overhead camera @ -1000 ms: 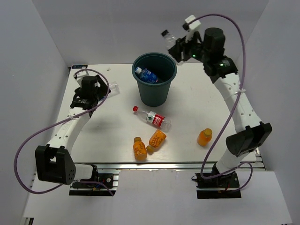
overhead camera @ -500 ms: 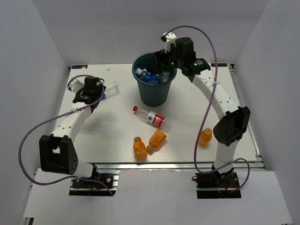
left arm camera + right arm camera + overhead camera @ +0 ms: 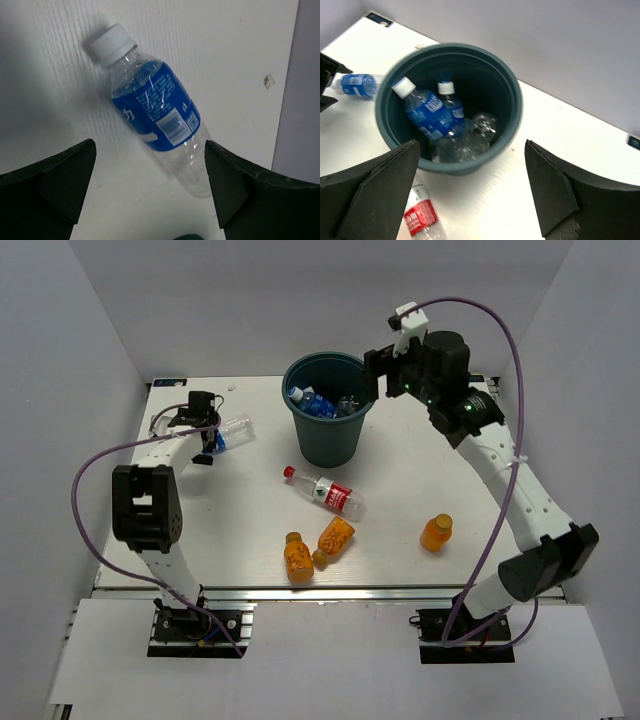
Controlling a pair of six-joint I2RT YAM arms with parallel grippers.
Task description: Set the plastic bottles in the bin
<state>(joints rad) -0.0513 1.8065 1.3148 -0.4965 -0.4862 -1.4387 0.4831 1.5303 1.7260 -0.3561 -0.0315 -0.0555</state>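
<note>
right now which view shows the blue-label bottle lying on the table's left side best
Left wrist: the blue-label bottle fills the frame, white cap and label sharp. Top external shows it small and far off; right wrist catches only a blurred piece at its left edge.

White table [image 3: 240, 520] holds the bin [image 3: 330, 435], two clear bottles [image 3: 328, 493], three orange bottles [image 3: 298, 558].

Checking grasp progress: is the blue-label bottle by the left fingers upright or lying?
Lying flat: blue-label bottle shows its full side on the table.
</note>
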